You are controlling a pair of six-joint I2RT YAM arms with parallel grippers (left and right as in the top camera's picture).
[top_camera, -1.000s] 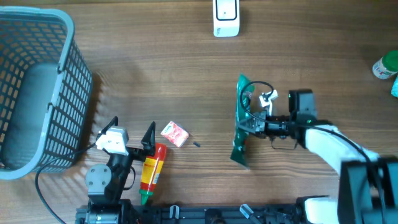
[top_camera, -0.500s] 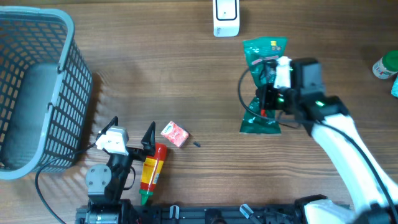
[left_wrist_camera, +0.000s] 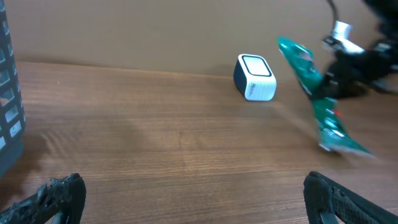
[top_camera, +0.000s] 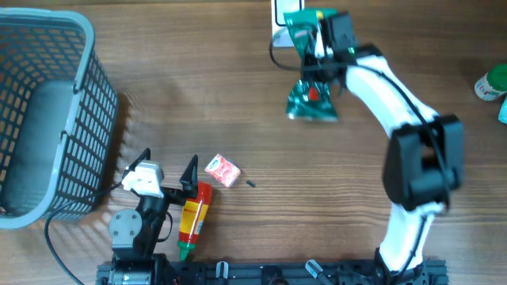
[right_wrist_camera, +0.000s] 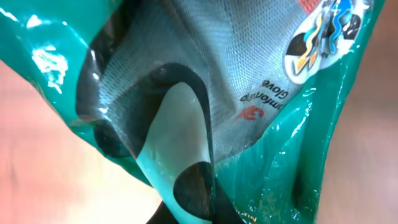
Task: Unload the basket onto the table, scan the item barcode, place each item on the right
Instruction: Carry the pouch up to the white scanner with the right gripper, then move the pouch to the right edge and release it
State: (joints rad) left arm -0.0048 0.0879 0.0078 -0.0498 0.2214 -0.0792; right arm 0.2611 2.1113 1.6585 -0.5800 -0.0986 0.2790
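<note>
Overhead: the right arm (top_camera: 380, 83) reaches to the far edge of the surface (top_camera: 238, 103). Its jaws are clenched on a green packet (top_camera: 311, 99), which hangs partly over the white scanner (top_camera: 277, 28). The left jaws stand released at the near side, beside a bottle (top_camera: 194, 218).

Left wrist: the packet (left_wrist_camera: 314, 106) tilts in the air just right of the scanner (left_wrist_camera: 255, 78).

Right wrist: the crinkled packet (right_wrist_camera: 249, 93) fills the frame, and no barcode shows.

The pick-up looks done and the presentation to the scanner seems under way, with a read not yet confirmed.
</note>
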